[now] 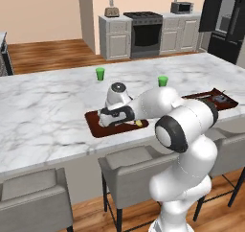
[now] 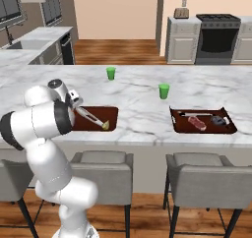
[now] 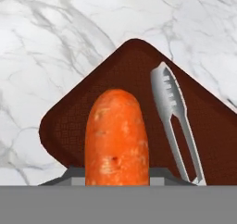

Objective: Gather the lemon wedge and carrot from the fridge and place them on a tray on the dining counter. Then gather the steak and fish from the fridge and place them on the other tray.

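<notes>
Hand view showed the gripper (image 3: 117, 183) clamped on the carrot (image 3: 116, 137), held over the near tray (image 3: 69, 126) beside grey tongs (image 3: 176, 112). That tray sat at the dining counter's (image 2: 138, 89) front edge; steak (image 2: 197, 122) and fish (image 2: 218, 120) lay on the other tray (image 2: 178, 124).

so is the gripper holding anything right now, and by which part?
Yes: the carrot, gripped at its near end, with the rounded far end sticking out over the left tray beside the tongs.
</notes>
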